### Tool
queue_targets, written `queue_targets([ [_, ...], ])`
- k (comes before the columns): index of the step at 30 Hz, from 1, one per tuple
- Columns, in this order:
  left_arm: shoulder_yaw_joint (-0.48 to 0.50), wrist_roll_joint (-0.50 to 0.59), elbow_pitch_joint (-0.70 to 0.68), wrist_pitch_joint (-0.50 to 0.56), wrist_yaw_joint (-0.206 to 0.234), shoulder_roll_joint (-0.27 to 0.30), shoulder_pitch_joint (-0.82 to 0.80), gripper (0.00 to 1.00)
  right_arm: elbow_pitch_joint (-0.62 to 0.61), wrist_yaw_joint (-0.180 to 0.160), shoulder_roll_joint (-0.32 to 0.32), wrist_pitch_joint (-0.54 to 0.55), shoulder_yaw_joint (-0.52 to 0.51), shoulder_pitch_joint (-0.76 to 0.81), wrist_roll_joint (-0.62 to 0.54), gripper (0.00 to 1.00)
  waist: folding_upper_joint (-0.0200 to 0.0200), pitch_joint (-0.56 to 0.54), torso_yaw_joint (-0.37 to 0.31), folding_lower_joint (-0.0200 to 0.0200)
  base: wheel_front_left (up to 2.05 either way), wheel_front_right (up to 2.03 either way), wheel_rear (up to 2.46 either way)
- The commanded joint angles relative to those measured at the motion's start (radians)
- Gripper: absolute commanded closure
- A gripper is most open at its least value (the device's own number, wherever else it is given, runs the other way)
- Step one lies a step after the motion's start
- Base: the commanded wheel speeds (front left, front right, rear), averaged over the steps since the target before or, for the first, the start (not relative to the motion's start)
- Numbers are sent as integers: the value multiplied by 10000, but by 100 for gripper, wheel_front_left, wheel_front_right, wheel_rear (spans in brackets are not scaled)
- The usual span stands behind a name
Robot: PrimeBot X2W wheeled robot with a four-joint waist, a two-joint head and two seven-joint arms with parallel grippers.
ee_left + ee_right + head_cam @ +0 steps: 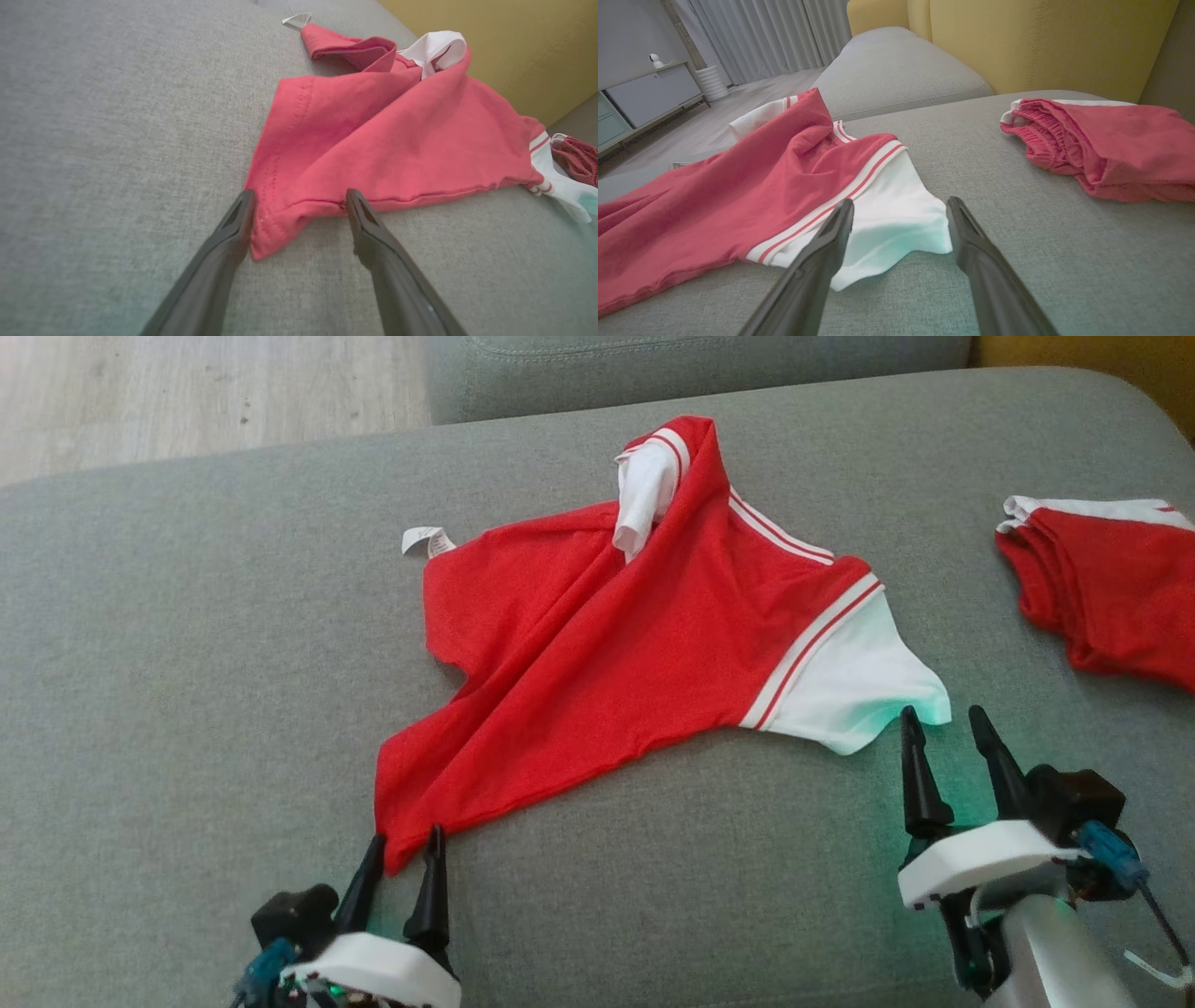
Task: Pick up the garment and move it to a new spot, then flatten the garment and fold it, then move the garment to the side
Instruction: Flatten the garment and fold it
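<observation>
Head view above sofa (187, 709), wrist views low, near, sharing garment (597, 653)

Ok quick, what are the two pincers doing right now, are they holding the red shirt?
Left pincer: open around a corner of the red shirt, not gripping.
Right pincer: open, holding nothing, at the white sleeve.

You get soft, even daylight on the grey cushion (187, 663), with faint shadows under folds of the garment (607, 644). At 4 o'clock in the head view a green glow by the right hand (941, 711) tints the white sleeve (859, 681). Wrist views bend at their edges; nearest fingers (817, 270) look soft.
</observation>
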Motion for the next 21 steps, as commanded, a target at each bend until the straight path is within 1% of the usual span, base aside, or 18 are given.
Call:
queue_targets([
  [1, 168, -125, 6, -44, 18, 138, -400, 0, -255, 4, -22, -122, 232, -264, -33, 0, 0, 20, -24, 0, 0, 0, 0],
  [2, 142, -186, 52, -44, 18, 173, -433, 0, -258, 4, -22, -122, 228, -270, -22, 0, 0, 33, -33, 0, 0, 0, 0],
  [4, 393, -183, 104, -44, 17, 249, -500, 0, -272, 4, -22, -122, 223, -280, -7, 0, 0, 62, -42, 0, 0, 0, 0],
  [6, 664, -179, 168, -44, 17, 231, -494, 0, -272, 4, -22, -122, 226, -285, 13, 0, 0, 74, -57, 0, 0, 0, 0],
  [12, 1012, 82, 465, -44, 17, 151, -489, 0, -241, 4, -22, -122, 259, -316, 99, 0, 0, 129, -119, 0, 0, 0, 0],
  [16, 1014, -49, 657, -44, 16, 97, -431, 0, -226, 4, -22, -122, 275, -312, 146, 0, 0, 134, -151, 0, 0, 0, 0],
  [18, 950, -296, 838, -44, 16, 69, -432, 0, -211, 4, -22, -122, 281, -300, 171, 0, 0, 128, -171, 0, 0, 0, 0],
  [21, 457, -740, 1103, -44, 16, 47, -474, 0, -179, 4, -22, -122, 302, -291, 203, 0, 0, 92, -208, 0, 0, 0, 0],
])
